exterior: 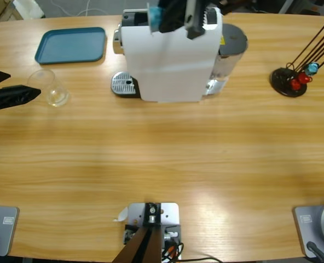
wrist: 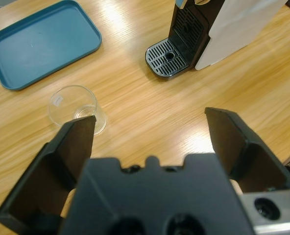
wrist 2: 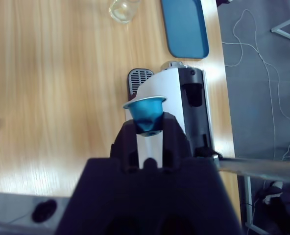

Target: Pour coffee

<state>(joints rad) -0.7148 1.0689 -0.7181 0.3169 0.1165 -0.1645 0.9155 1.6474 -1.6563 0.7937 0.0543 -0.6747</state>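
Above the coffee machine (exterior: 170,55) at the table's far edge, your right gripper (wrist 2: 146,128) pinches a blue capsule (wrist 2: 146,113), poised for loading. Your left gripper (wrist: 150,134) gapes beside the empty glass (exterior: 48,86); no coffee shows yet.

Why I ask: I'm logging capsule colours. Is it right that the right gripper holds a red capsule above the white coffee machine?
Not quite: the capsule is blue, as the right wrist view shows. The right gripper does hold it above the white coffee machine.
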